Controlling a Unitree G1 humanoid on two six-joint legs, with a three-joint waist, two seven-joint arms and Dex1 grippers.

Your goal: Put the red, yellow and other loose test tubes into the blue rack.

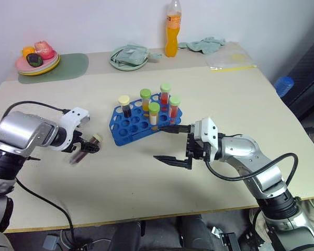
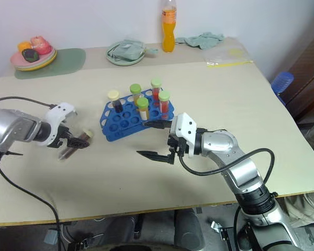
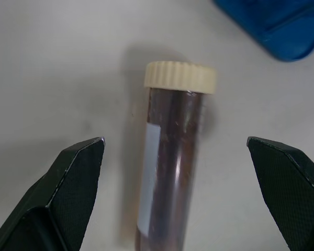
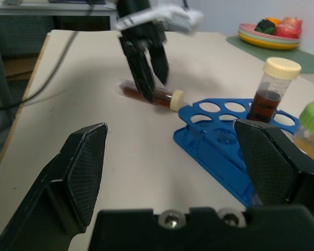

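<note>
Step in hand: pickup of one loose test tube [image 3: 172, 157], dark brown contents, cream cap, lying flat on the table [image 1: 209, 104] at the left centre of the left eye view, just left of the blue rack [image 1: 126, 129].

Blue rack: sitting at the centre of that view, carrying five upright tubes, one cream-capped and four green-capped. Several holes are standing empty.

Left gripper [image 1: 88, 148]: pointing steeply down over the lying tube, jaws spread wide. In the left wrist view the tube is lying between the two fingertips [image 3: 73, 178] with clear table on either side, so nothing is being gripped.

Right gripper [image 1: 174, 144]: hanging at the lower centre, just right of the rack's near corner, jaws gaping wide, holding and touching nothing.

Next move, as judged: the left jaws need lowering around the tube's body and closing across it, then lifting, tipping upright and seating it in an empty hole.
</note>
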